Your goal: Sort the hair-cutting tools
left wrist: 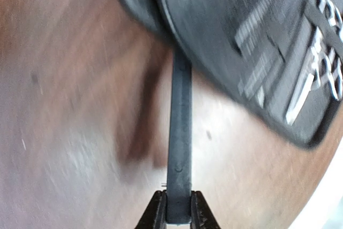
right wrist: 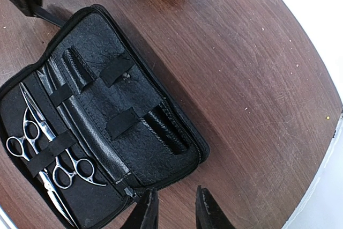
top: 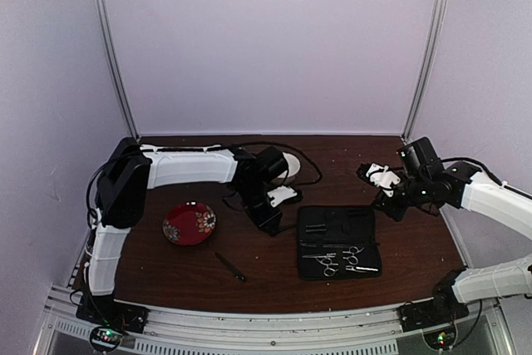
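Status: roughly two thirds done by my read. Nearest the bases, the thin black stick tool (top: 231, 266) lies loose on the tabletop (top: 274, 293), between the red plate (top: 189, 224) and the black case (top: 332, 222) and touching neither, so that one is left to sort. The two silver scissors (right wrist: 40, 119) sit side by side under an elastic strap in the near half of the open case; they look finished. The far half's loops hold nothing that I can see. The left arm reaches across from its base with the elbow folded. Its left pincer (left wrist: 179, 207) is low over the tabletop, just beside the case's left edge, pinching the end of a slim black bar (left wrist: 180, 132). The bar points at the case and its far tip is at or under the case's edge. The wrist view is blurred, so I can't tell what the bar is or whether it touches the case. Probably it is headed for a free loop, but that's a guess. Farther back, the right arm is bent inward. The right pincer (right wrist: 174, 213) hangs above the case's far right corner, looking down on it, fingers spread with nothing between them.
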